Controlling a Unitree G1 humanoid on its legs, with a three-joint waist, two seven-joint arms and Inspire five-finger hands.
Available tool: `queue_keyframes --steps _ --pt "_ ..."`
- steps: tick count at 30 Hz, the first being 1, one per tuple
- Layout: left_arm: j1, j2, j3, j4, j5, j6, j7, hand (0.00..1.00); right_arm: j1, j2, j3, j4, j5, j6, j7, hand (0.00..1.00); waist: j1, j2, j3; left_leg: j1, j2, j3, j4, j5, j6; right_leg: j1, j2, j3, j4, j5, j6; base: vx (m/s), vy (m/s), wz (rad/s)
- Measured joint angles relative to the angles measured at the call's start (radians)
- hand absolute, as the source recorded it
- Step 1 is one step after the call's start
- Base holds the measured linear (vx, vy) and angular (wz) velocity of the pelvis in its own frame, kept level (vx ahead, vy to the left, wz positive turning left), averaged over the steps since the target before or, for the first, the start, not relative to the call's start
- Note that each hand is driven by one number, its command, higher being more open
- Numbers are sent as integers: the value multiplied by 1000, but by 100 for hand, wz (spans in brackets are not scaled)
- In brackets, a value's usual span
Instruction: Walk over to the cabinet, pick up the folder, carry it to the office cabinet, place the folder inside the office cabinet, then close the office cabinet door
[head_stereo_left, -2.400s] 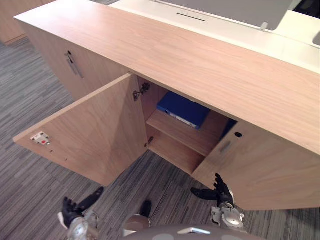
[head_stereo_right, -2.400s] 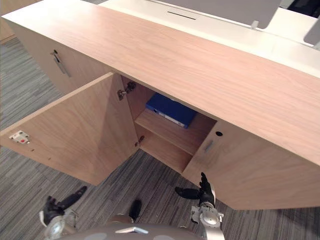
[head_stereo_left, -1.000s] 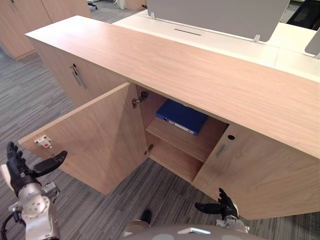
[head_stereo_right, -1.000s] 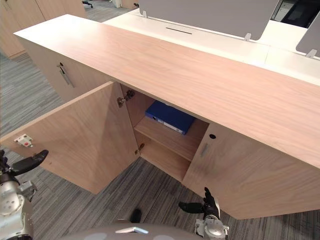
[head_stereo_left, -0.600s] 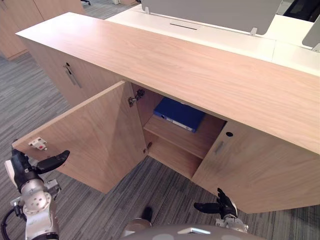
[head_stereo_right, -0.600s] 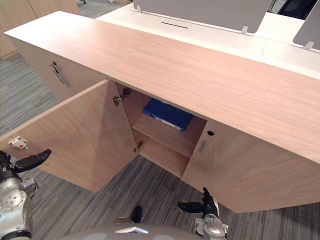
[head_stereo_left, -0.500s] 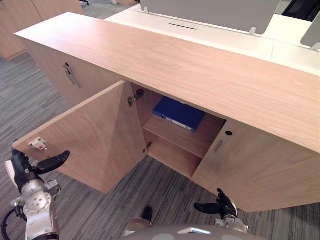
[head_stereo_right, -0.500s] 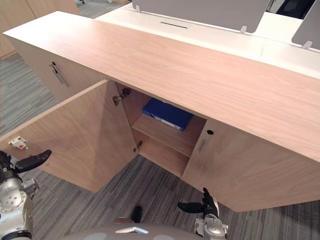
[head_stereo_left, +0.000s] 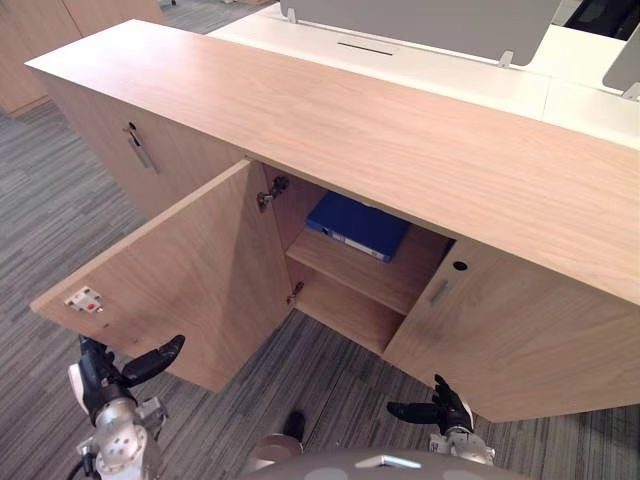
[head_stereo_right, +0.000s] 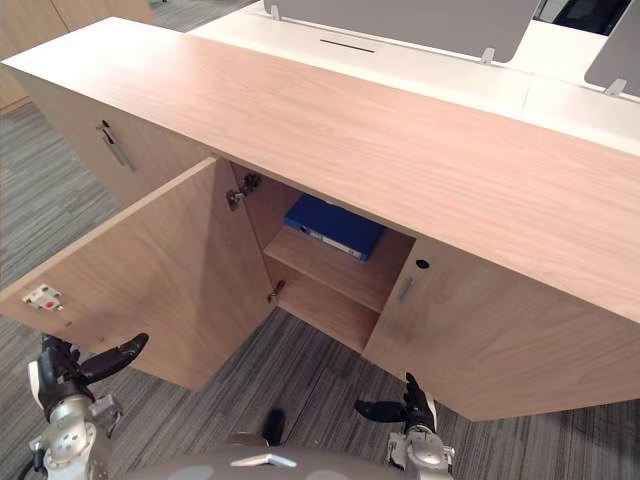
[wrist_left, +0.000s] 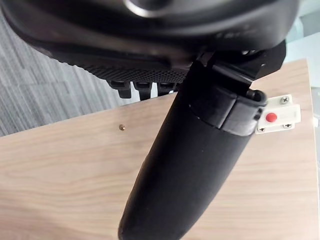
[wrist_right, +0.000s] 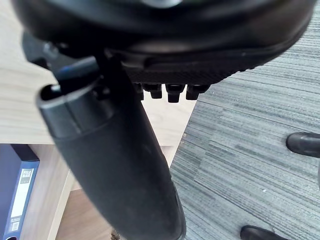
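Note:
The blue folder lies flat on the upper shelf inside the wooden office cabinet; its spine also shows in the right wrist view. The cabinet's left door stands wide open. My left hand is open and empty, at that door's free edge near its top corner, facing the door's inner face and its white catch. My right hand hangs open and empty in front of the shut right door.
Left of the open door is another shut cabinet door with a metal handle. A white desk with a grey screen stands behind the cabinet. Grey striped carpet spreads in front.
My left hand has risen from lower down to the door's free edge near its top corner. The door has swung slightly towards shut; the folder and right hand are as before.

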Motion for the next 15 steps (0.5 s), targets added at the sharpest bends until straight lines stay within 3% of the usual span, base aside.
queue_keyframes --steps 15 --pt "143 -75 -111 -106 -90 -11 -63 100 27 31 12 -33 -37 1 15 100 6 6 1 0 -7 3 0 12 13 -14 -17 0 37 -9 17 -17 2 1"
